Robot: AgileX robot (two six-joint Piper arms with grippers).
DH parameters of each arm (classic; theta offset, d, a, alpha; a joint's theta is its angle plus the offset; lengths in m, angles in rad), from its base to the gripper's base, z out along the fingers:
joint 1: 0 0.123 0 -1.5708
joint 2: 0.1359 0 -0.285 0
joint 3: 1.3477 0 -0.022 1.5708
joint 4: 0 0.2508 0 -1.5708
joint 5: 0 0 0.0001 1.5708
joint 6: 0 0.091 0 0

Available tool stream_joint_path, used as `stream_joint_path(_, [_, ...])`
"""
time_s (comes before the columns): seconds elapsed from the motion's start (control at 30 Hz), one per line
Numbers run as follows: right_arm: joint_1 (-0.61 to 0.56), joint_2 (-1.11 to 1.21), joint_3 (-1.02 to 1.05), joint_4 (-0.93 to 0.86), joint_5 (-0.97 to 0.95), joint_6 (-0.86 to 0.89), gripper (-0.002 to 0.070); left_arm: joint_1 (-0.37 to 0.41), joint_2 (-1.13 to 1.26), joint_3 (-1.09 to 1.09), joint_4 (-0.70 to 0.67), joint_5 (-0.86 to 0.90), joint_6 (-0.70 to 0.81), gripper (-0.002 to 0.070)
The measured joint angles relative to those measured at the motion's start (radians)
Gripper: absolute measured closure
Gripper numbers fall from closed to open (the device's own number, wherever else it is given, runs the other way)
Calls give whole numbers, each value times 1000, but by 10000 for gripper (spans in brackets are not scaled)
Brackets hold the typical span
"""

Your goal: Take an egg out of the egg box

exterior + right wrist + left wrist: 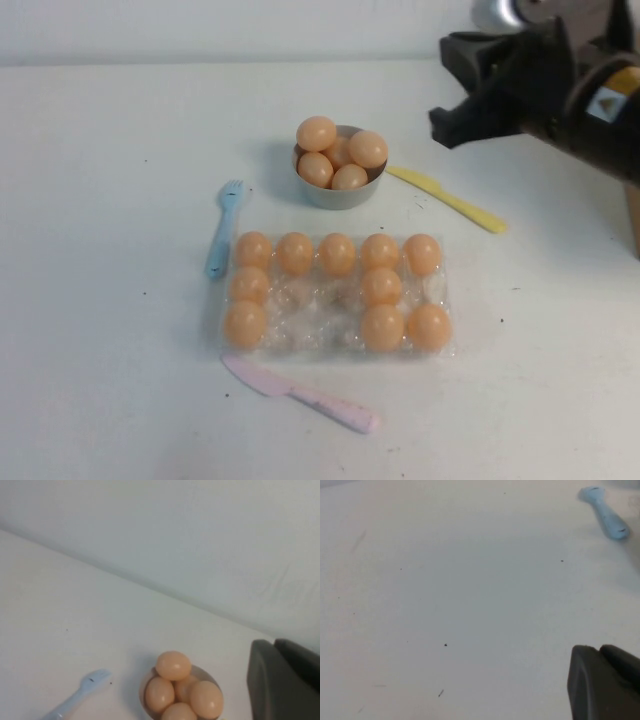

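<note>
The egg box (pixel 330 340) is a clear plastic tray at the table's middle. It holds several peach-orange eggs: a full far row, two in the middle row and three in the near row, such as the egg (pixel 429 326) at the near right corner. Several middle cups are empty. My right gripper (pixel 447 118) hangs above the table at the back right, to the right of the bowl, shut and empty; it also shows in the right wrist view (pixel 274 642). My left gripper (pixel 597 650) is shut and empty over bare table, outside the high view.
A round grey bowl (pixel 338 192) with several eggs stands behind the tray and also shows in the right wrist view (pixel 145 696). A blue fork (pixel 223 226) lies left of the tray, a yellow knife (pixel 448 198) to the right of the bowl, a pink knife (pixel 300 394) in front of the tray.
</note>
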Motion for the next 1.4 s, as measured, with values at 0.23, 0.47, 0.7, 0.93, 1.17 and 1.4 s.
stream_joint_path(0.23, [-2, -356, 241, 13, 15, 2, 692, 0, 0, 0, 0, 0, 0, 678])
stream_joint_path(0.47, [-18, -638, 534, -3, 25, 0, 692, 0, 0, 0, 0, 0, 0, 678])
stream_joint_path(0.7, [-18, -862, 758, -7, -47, 0, 692, 0, 0, 0, 0, 0, 0, 678])
stream_joint_path(0.93, [-18, -982, 823, -5, -53, -76, 692, 0, 0, 0, 0, 0, 0, 678])
stream_joint_path(1.17, [-102, -1116, 970, 18, -125, -121, 692, 0, 0, 0, 0, 0, 0, 678])
stream_joint_path(1.4, [-387, -1293, 1098, -23, -25, -16, 693, 0, 0, 0, 0, 0, 0, 678])
